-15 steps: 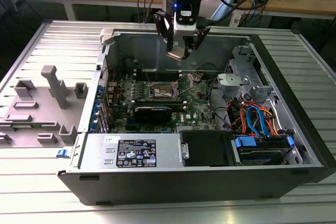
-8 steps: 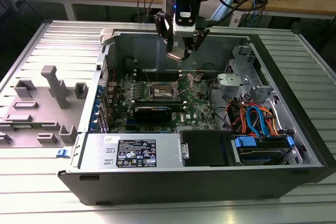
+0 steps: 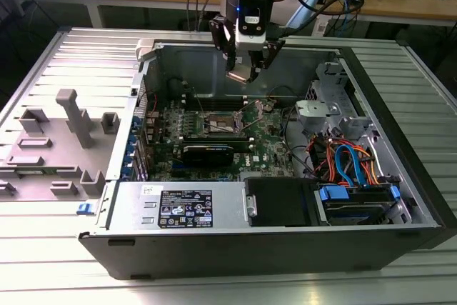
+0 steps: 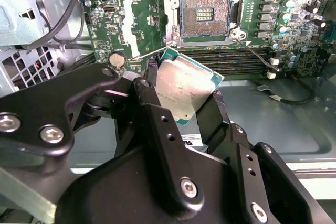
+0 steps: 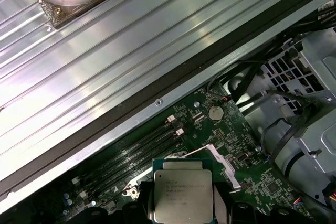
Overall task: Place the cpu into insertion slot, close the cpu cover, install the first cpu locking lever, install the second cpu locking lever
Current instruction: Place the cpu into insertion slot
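**Silver-grey cpu, gripped above an open socket**

Item: the cpu [image 4: 184,88], a flat square chip with a dull metal top and a green edge. It is clamped by its sides between the two black fingers [image 4: 148,103] of the gripper [image 4: 181,95], and it sits tilted in the second wrist view. It hangs in the air over the motherboard, near the insertion slot [image 4: 206,15] but clear of it.

Socket: the insertion slot is bare, with its contact field exposed inside a silver rim. The cpu cover [image 4: 127,24] stands swung open at one side of the slot. A thin wire lever [image 4: 254,51] runs out from a socket corner across the long black memory slots [image 4: 236,59].

Setting: in the exterior view the arm reaches down into an open computer case [image 3: 250,248] that lies on a ribbed metal table [image 3: 71,55]. A grey fixture block [image 3: 68,126] rests at the exterior view's left, right beside the case
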You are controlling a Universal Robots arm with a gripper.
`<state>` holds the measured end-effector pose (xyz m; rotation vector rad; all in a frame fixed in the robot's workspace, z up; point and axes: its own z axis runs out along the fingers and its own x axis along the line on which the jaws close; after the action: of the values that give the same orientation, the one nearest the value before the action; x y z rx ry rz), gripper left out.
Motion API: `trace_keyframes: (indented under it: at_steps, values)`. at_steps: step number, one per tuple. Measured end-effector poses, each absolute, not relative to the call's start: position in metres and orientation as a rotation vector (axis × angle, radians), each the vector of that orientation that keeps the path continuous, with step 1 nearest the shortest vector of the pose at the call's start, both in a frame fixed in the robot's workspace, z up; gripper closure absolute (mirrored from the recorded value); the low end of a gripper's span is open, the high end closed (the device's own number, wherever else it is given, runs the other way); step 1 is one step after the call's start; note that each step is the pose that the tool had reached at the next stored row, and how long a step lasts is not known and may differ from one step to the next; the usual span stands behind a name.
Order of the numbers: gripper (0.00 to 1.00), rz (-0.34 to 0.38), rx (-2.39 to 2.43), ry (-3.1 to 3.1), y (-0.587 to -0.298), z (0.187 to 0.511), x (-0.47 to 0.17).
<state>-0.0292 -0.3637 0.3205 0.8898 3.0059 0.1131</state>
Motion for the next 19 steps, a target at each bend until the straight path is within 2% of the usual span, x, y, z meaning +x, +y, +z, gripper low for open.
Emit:
trace_keyframes:
  at_steps: [19]
  values:
    - [0.46,0.112,1.074,2.94,-0.3637,0.3142,-0.0308]
